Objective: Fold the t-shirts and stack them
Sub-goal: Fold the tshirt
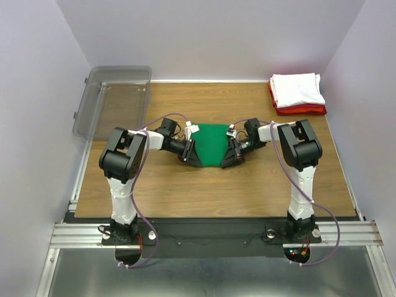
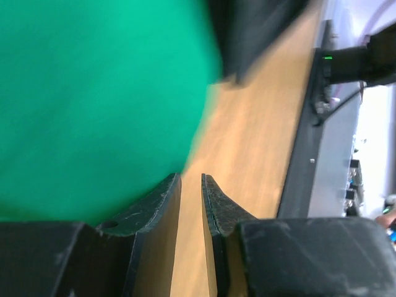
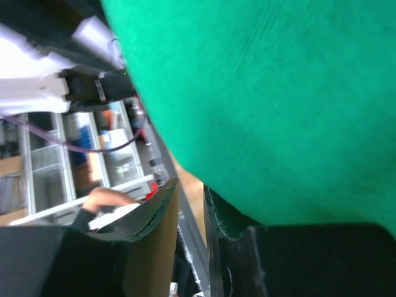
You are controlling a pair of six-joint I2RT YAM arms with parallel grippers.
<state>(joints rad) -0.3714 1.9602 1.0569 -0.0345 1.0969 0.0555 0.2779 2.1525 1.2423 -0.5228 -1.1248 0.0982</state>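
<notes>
Two slightly parted, empty pairs: left fingers (image 2: 154,204) beside green t-shirt (image 1: 210,145), right fingers (image 3: 154,210) at its edge.

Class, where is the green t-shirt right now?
In the top view, the green t-shirt is mid-table, directly between the left tool and the right tool, one at each side edge.

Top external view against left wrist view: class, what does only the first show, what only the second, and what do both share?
Only top external: the white t-shirt folded on the red t-shirt at the far right corner, and the clear bin far left. Only left wrist: the left fingers close up, wood showing through their narrow gap. Both: the green t-shirt and the wooden table.
</notes>
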